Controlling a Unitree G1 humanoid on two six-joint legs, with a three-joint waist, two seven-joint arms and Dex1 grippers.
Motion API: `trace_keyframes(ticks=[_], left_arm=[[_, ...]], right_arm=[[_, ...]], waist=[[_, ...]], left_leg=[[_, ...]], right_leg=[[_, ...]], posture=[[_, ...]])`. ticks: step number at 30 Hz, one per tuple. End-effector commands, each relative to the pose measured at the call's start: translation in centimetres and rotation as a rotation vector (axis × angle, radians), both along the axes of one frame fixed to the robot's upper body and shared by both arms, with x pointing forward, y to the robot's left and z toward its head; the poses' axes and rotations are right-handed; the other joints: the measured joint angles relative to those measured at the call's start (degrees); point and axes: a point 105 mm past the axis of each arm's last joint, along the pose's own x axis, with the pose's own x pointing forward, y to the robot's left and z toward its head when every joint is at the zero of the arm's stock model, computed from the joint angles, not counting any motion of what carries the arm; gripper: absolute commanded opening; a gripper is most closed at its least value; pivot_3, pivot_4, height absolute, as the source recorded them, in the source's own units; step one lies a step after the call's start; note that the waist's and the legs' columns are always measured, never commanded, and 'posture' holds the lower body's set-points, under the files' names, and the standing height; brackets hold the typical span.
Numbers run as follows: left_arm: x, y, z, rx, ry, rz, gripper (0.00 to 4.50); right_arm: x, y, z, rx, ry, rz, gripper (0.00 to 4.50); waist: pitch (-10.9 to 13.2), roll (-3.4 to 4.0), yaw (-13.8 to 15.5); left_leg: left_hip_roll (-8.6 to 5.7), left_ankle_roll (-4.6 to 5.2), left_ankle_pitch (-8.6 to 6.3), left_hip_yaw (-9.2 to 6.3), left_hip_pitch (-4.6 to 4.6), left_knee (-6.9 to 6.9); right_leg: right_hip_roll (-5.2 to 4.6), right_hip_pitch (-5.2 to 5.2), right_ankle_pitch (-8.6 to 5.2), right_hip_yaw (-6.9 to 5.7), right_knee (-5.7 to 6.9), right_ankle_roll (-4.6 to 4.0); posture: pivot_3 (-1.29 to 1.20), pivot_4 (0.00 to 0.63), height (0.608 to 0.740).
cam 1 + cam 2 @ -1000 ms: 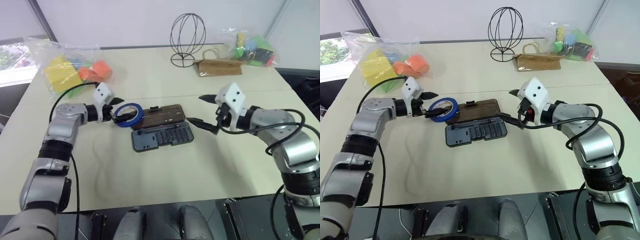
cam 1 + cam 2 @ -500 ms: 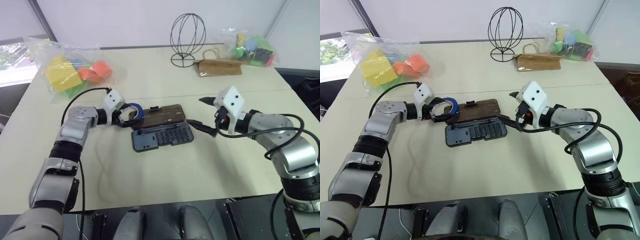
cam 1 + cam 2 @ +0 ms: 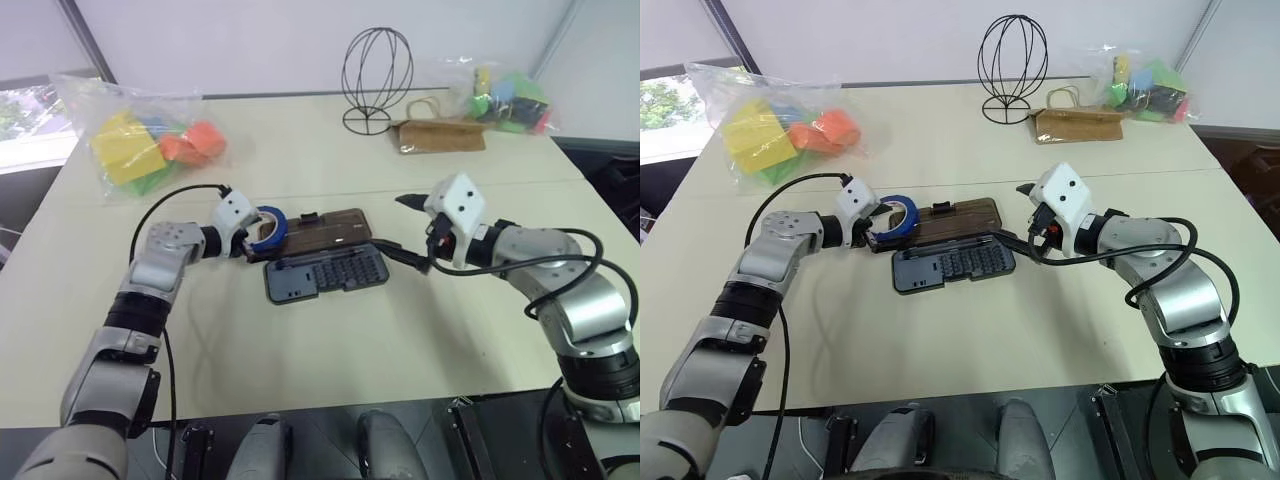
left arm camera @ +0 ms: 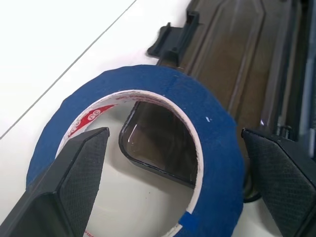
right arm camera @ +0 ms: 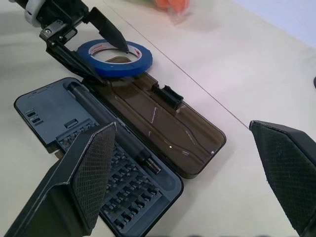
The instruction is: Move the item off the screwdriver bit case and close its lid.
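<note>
The cream table (image 3: pixel 330 330) bears the screwdriver bit case (image 3: pixel 325 275) lying open, its smoky-brown ribbed lid (image 3: pixel 325 231) flat on the far side. The left gripper (image 3: pixel 878 228) reaches low with fingers apart – one inside, one outside the blue tape ring (image 4: pixel 207 143) resting on the lid's left corner. The right gripper (image 3: pixel 408 230) hovers just right of the case – fingers spread wide.

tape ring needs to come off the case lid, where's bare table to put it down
Bare table lies in front of the case, and to its left, below the bag of blocks. The strip between the lid and the wire stand is bare too. It is crowded at the tape by the left claw.
</note>
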Motion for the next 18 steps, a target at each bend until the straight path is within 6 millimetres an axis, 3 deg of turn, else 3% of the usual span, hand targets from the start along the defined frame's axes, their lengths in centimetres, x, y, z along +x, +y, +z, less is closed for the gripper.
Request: trace_keyframes(ticks=[1,5,8,14,15,18], left_arm=[[-0.05,-0.12,-0.47,0.004,0.019,0.014,4.48],[0.11,-0.18,-0.60,-0.020,0.040,0.033,4.48],[0.11,-0.30,-0.60,-0.031,0.044,0.033,3.56],[0.08,-0.47,-0.80,-0.032,0.046,0.035,0.74],[0.07,-0.49,-0.82,-0.032,0.045,0.035,0.48],[0.03,-0.51,-0.83,-0.032,0.046,0.033,0.48]], right_arm=[[-0.11,0.35,1.32,0.009,-0.058,0.013,4.50],[-0.14,0.34,1.36,0.011,-0.059,0.009,4.50],[-0.15,0.27,1.38,0.010,-0.060,0.006,4.50],[-0.16,0.17,1.43,0.007,-0.059,0.005,4.50],[-0.15,0.15,1.42,0.006,-0.059,0.004,4.50],[-0.12,0.10,1.44,0.005,-0.060,0.004,4.50]], waist=[[0.00,0.00,0.02],[-0.01,0.00,0.01],[0.00,0.00,-0.01],[-0.01,0.01,0.00],[-0.01,0.01,0.02],[-0.01,0.00,0.05]], left_leg=[[0.00,0.00,0.00,0.00,0.00,0.00],[0.00,0.00,0.00,0.00,0.00,0.01],[0.00,0.00,0.00,0.00,0.00,0.01],[0.00,0.00,0.00,0.00,0.00,0.01],[0.00,0.00,0.00,0.00,0.00,0.01],[0.00,0.00,0.00,0.00,0.00,0.01]], right_leg=[[0.00,0.00,0.00,0.00,0.00,0.00],[0.00,0.01,0.00,0.00,0.00,0.00],[0.00,0.01,0.00,0.00,0.00,0.00],[0.00,0.01,0.00,0.00,0.00,0.00],[0.00,0.01,0.00,0.00,0.00,0.00],[0.00,0.01,0.00,0.00,0.00,0.00]], posture=[[0.00,0.150,0.740],[0.00,0.150,0.740],[0.00,0.150,0.740],[0.00,0.150,0.740],[0.00,0.150,0.740],[0.00,0.150,0.740]])
